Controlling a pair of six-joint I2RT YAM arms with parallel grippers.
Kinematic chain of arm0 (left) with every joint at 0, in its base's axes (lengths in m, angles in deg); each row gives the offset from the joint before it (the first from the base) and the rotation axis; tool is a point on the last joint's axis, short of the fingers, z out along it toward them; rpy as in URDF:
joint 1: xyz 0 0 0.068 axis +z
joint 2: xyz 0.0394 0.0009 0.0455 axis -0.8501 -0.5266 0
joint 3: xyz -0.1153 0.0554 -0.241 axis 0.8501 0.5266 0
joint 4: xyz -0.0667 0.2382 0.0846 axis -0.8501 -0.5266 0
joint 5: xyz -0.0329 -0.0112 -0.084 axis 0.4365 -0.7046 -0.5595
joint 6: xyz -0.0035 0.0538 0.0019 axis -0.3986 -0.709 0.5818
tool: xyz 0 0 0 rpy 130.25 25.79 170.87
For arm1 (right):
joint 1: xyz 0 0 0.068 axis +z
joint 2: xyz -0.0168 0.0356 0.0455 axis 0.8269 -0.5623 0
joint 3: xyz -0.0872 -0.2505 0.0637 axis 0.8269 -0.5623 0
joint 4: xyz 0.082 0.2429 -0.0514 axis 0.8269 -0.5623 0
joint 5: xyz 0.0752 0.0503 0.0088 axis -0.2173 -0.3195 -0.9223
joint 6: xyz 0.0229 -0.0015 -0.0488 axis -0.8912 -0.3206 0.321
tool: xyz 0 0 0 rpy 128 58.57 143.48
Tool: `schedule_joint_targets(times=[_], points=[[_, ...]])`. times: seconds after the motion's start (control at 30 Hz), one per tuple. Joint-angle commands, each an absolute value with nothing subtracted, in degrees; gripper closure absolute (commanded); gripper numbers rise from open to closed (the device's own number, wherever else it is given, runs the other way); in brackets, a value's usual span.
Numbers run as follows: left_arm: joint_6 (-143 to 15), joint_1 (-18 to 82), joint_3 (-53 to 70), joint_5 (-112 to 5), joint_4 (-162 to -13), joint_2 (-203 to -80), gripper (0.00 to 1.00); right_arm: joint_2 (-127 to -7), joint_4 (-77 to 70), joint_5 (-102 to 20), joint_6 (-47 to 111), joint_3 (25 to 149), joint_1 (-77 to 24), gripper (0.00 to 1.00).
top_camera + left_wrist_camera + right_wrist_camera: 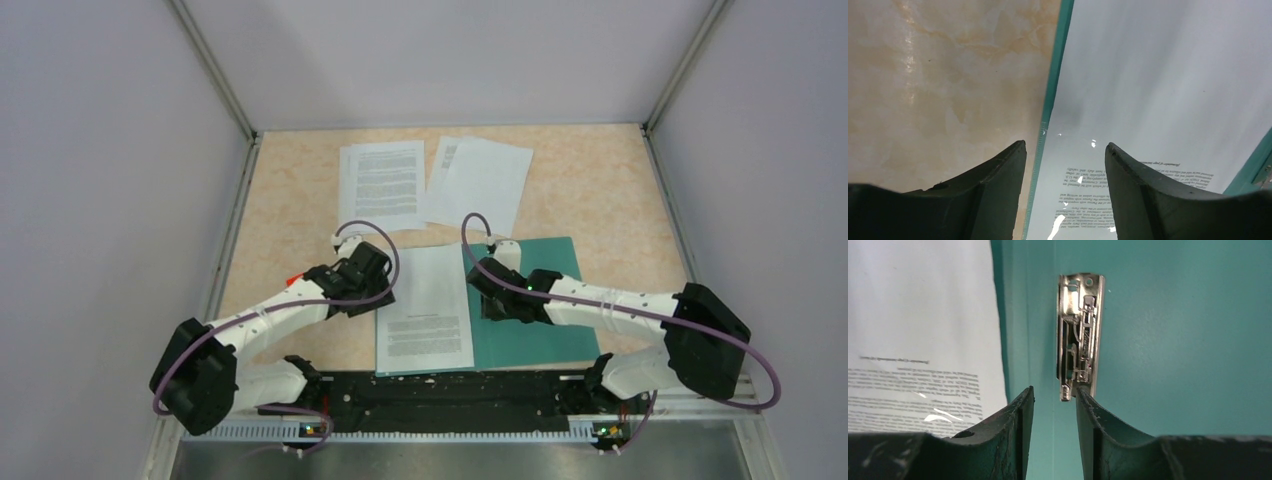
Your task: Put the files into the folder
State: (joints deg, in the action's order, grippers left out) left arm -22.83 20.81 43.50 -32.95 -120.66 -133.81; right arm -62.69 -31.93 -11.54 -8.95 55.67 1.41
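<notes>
The teal folder (pixel 530 345) lies open near the front middle of the table. One printed sheet (pixel 425 300) lies on its left half. Two more piles of files, one at the back left (pixel 383 185) and one at the back middle (pixel 478 180), lie beyond it. My left gripper (pixel 378 290) is open over the folder's left edge (pixel 1053 85), with the sheet (pixel 1158 75) below it. My right gripper (pixel 492 300) is narrowly open and empty over the spine, just short of the metal fastener (pixel 1080 335). The sheet (pixel 918 315) lies to its left.
White enclosure walls stand to the left, right and back. A black and metal rail (pixel 450 395) with the arm bases runs along the near edge. A small red part (pixel 293 280) shows beside the left arm.
</notes>
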Motion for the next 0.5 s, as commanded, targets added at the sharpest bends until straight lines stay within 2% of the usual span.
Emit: schedule_joint_targets(times=[0.0, 0.47], points=[[-20.1, 18.7, 44.7, -27.5, -123.5, -133.7, 0.36, -59.9, -34.4, -11.9, -10.1, 53.9, 1.3, 0.64], [-17.1, 15.4, 46.0, -26.6, -123.7, -139.6, 0.38, -61.5, -33.5, -13.0, -9.1, 52.9, 0.7, 0.7]])
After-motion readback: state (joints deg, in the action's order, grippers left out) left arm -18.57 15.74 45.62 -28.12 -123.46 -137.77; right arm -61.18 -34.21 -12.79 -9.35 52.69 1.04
